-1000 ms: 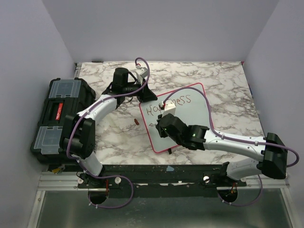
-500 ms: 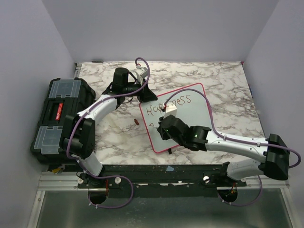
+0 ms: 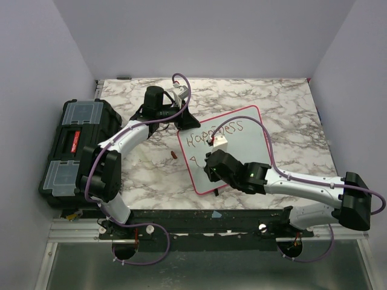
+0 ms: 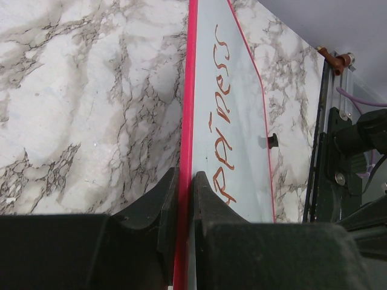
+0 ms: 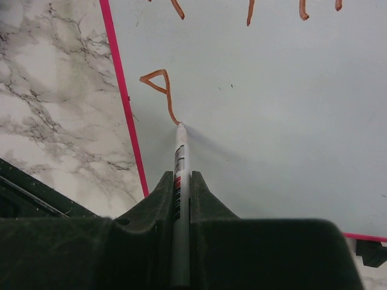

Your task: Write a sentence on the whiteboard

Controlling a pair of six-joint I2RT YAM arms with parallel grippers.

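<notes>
Top line of the sentence (image 3: 227, 130), "Happiness", is down on the whiteboard (image 3: 245, 145), lying askew on the desk (image 3: 145, 175) right of centre. The left tool (image 4: 184, 181) pinches its pink frame at the far-left corner; the right tool (image 5: 181, 178) is clamped tight on the marker (image 5: 179, 148), tip on the board at line two's first stroke. Most of line two looks unwritten.

Finding: a robotics laboratory test cell, not a home or shop. Evidence: plain pale walls (image 3: 199, 36) enclose a marble-patterned table (image 3: 290, 103) on three sides. The left arm (image 3: 130, 136) and right arm (image 3: 302, 184) are bolted to a metal rail (image 3: 66, 229) at its near edge. Purple cables (image 3: 180, 75) run exposed. A black toolbox (image 3: 75, 148) sits at left.
</notes>
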